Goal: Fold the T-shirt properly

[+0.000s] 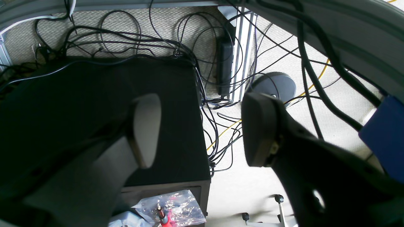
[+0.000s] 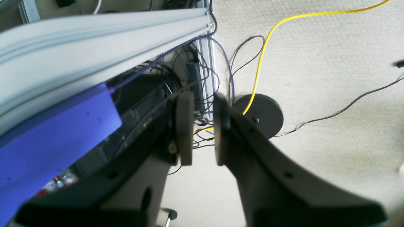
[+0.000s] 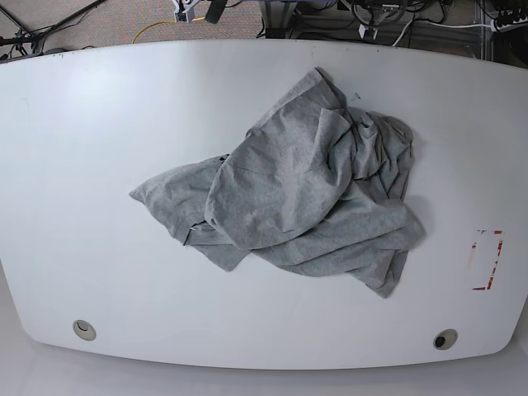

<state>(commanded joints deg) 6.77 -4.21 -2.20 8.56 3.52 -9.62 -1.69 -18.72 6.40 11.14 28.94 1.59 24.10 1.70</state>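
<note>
The T-shirt (image 3: 280,181) is heather grey (darker in its creases). Beyond the right end effector (image 2: 203,129), a cable (image 2: 260,60) is yellow, the box, apparently, blue-violet (image 2: 60,138).

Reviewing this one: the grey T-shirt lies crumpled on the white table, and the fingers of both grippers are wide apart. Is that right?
Not quite: only the left gripper has its fingers wide apart. The right wrist view shows the right gripper's fingers close together, with a narrow gap. The rest stands.

Two round holes (image 3: 84,330) in one white table (image 3: 165,305); one grey T-shirt (image 3: 280,181).
</note>
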